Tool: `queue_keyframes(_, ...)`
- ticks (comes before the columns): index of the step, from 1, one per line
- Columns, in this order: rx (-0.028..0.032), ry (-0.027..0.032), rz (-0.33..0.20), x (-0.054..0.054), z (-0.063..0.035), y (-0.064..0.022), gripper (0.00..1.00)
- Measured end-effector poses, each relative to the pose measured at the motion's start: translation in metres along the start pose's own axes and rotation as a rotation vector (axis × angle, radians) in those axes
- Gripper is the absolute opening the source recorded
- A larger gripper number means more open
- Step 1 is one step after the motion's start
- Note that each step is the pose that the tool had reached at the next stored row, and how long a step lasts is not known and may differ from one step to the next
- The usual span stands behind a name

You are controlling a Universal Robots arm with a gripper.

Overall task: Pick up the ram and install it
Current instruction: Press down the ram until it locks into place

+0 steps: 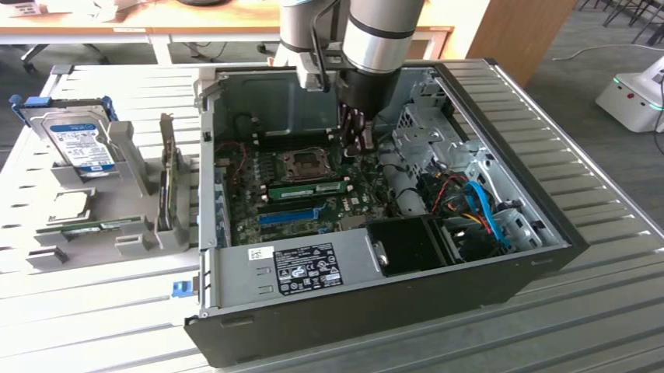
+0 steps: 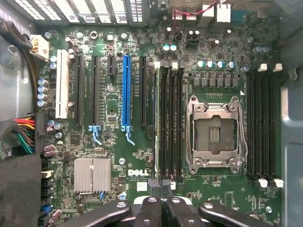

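Silver-grey tubular arm (image 1: 384, 35) with a dark cable (image 1: 323, 47) alongside; black gripper (image 2: 162, 188) linkages carry 6 round silver screws (image 2: 152, 200)

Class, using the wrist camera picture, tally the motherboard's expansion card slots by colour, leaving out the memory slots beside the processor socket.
White slot: 1
Blue slot: 1
Black slots: 4
Total: 6

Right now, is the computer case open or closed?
Open: the computer case has no side panel on top, and the motherboard inside is in plain sight.
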State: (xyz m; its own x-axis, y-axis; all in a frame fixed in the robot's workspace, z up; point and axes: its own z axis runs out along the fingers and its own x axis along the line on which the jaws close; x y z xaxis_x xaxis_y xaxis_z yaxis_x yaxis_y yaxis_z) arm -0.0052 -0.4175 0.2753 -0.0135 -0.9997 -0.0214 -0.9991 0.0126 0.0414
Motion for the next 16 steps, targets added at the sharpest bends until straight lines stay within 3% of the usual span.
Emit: queue_keyframes(16, 0.0, 0.0001, 0.0, 0.0, 0.0137, -0.0006, 0.11)
